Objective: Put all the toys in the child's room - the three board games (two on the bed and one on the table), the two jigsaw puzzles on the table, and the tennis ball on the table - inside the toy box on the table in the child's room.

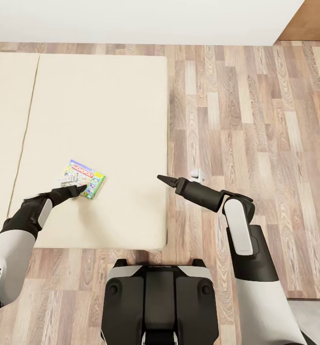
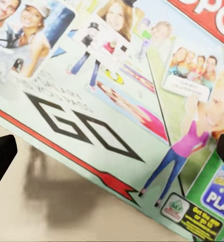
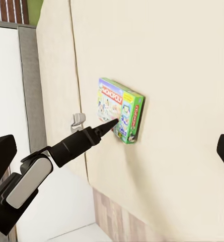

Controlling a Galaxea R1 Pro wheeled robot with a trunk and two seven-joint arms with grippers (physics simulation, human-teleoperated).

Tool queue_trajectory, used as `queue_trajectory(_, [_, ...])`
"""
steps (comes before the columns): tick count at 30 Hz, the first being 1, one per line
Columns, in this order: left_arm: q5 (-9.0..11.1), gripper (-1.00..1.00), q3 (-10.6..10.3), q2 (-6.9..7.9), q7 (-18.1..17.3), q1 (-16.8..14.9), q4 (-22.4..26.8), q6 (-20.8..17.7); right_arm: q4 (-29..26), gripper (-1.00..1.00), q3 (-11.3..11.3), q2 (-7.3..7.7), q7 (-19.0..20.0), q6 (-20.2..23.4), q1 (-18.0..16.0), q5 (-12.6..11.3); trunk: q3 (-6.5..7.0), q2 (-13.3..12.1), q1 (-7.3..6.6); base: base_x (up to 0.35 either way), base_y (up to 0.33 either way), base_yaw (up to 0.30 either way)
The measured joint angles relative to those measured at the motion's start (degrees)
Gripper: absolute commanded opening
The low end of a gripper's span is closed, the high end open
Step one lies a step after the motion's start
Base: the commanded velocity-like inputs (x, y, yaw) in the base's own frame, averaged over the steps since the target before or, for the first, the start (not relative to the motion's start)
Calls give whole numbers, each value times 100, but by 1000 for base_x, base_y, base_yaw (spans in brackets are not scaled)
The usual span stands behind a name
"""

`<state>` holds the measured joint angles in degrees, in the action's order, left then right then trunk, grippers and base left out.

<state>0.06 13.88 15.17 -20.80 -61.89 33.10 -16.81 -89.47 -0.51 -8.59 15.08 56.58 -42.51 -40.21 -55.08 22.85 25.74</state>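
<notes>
Bed [image 1: 97, 120]: plain beige mattress, wood floor alongside. Monopoly box [image 1: 82, 178] lies flat near the mattress's near edge, slightly skewed.

Left end effector [image 1: 81, 188] sits at the box's near edge; in the left wrist view both fingertips flank the box lid [image 2: 117, 91] with the fingers spread, nothing gripped. From the right wrist view the tip [image 3: 113, 123] appears to meet the box face [image 3: 118, 108]; contact uncertain.

Right end effector [image 1: 162, 178] hovers over the bed's side edge, fingers spread, empty.

Judgement: a flat box on a soft mattress is hard to pinch from above. Better to straddle one edge, press lightly, close across the thickness, then lift level. Risk: the box slides away.
</notes>
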Motion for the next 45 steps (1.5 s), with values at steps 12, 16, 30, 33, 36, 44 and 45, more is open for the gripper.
queue_trajectory(12, [-14,100,-10,-2,-15,3,30,-2,7,100,0,1,7,-170,0,18,0,-2,1,0,-21,0])
queue_trajectory(16, [-16,100,-12,-2,-22,3,30,-1,114,100,0,0,9,-227,0,27,0,-2,1,0,-83,0])
queue_trajectory(30, [-15,100,-11,-3,-28,2,30,-2,158,100,0,1,10,-239,3,17,38,-1,1,0,-62,-84])
queue_trajectory(33, [-14,100,-11,-2,-28,3,31,0,160,100,0,1,10,-239,2,18,49,-2,1,0,0,-61])
queue_trajectory(36, [-18,100,-11,3,-29,3,31,-1,163,100,0,1,9,-239,1,19,52,-2,1,0,0,-16])
queue_trajectory(44, [-19,100,-11,6,-30,3,31,7,167,100,0,1,9,-239,0,27,53,-2,1,0,0,-2])
queue_trajectory(45, [-20,100,-11,8,-30,3,31,9,167,100,0,1,9,-239,0,27,53,-2,1,0,0,0])
